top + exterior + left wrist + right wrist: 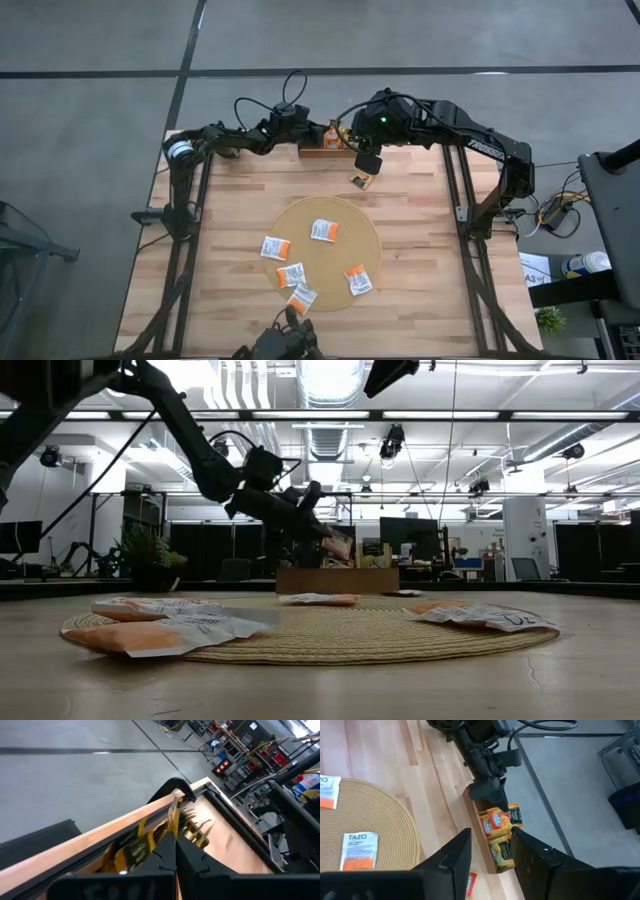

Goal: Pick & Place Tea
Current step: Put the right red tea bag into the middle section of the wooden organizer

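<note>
Right wrist view: left end effector [501, 802] clenched over tray [481, 840] | right end effector [490, 851] released (hidden overhead)

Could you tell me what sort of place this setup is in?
Probably a robotics lab or workshop: a wooden table on a bare concrete floor, ceiling strip lights overhead, and equipment racks beyond the table.

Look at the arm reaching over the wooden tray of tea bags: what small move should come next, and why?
Probably lower the right gripper toward the wooden tray. Its fingers stand apart with nothing between them, above the tea bags standing in the tray. The left gripper, shut, already sits at the tray, so go carefully.
</note>
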Action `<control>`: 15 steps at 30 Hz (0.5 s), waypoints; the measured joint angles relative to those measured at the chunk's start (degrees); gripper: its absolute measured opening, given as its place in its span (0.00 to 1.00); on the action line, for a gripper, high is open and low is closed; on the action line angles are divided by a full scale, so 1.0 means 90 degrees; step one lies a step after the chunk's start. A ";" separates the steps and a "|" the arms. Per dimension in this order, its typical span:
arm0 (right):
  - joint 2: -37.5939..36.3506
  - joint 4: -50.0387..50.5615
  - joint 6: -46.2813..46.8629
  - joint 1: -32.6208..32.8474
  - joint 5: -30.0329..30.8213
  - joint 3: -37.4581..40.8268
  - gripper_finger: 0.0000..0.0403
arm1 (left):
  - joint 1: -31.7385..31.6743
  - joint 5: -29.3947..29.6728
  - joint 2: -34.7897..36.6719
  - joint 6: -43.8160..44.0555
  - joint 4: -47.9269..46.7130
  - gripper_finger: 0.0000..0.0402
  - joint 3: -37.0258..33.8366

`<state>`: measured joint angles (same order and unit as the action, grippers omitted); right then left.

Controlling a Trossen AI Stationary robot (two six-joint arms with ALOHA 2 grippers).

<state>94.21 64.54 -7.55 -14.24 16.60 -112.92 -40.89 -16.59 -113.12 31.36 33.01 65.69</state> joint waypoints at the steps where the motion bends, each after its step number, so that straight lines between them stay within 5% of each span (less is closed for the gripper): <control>1: 0.0000 0.0001 0.0024 0.0000 0.0000 0.0000 0.33 | -0.0023 -0.0043 -0.0030 0.0031 0.0000 0.00 -0.0002; 15: 0.0000 -0.0004 0.0010 -0.0002 0.0000 0.0000 0.31 | -0.0167 -0.0499 -0.0521 0.0139 0.0572 0.00 0.0151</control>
<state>94.21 64.51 -7.45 -14.26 16.60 -112.92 -42.39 -21.08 -117.81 32.61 38.16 67.05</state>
